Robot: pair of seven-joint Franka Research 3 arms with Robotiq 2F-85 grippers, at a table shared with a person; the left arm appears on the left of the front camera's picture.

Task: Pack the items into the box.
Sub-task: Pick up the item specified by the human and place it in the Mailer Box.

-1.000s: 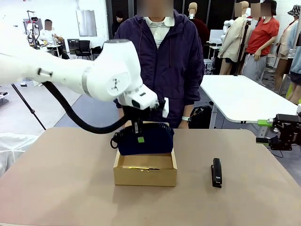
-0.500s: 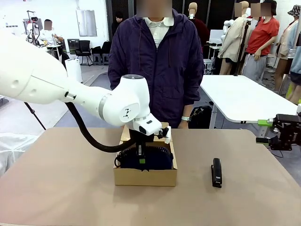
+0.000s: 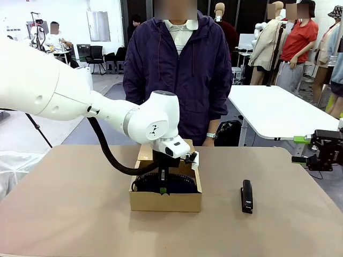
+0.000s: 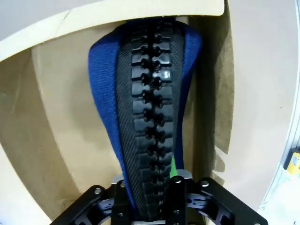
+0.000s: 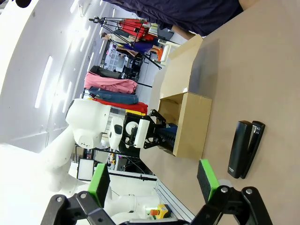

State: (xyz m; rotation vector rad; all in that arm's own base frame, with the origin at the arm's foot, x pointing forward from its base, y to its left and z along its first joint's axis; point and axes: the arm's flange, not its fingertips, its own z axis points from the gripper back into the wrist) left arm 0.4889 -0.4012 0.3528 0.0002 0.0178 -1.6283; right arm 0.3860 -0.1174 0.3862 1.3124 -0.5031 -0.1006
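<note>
The left tool [image 4: 150,194] is letting go of the pouch [image 4: 150,108] along its zipper, with its two fingers opening on each side. The pouch is upright inside the box [image 3: 166,202], and I cannot tell if it is touching the bottom. The box is sitting near the middle of the tabletop [image 3: 69,214], a bit closer to the far edge. The pouch is looking soft and light, so it is probably sagging wherever nothing is holding it. The thick zipper strip is likely the firmest place to grab, and the cloth is not looking slippery or easy to break. The box is thin cardboard, so a push may be enough to slide it. Its walls are sitting close to the pouch's ends, leaving spare room beside it. A person [image 3: 177,69] is standing at the far edge. The right tool [image 5: 153,180] is hovering wide open, holding nothing, out past the right edge. A black stapler [image 3: 246,196] is lying between the box and the right edge. The tabletop is looking flat, smooth and brown.
</note>
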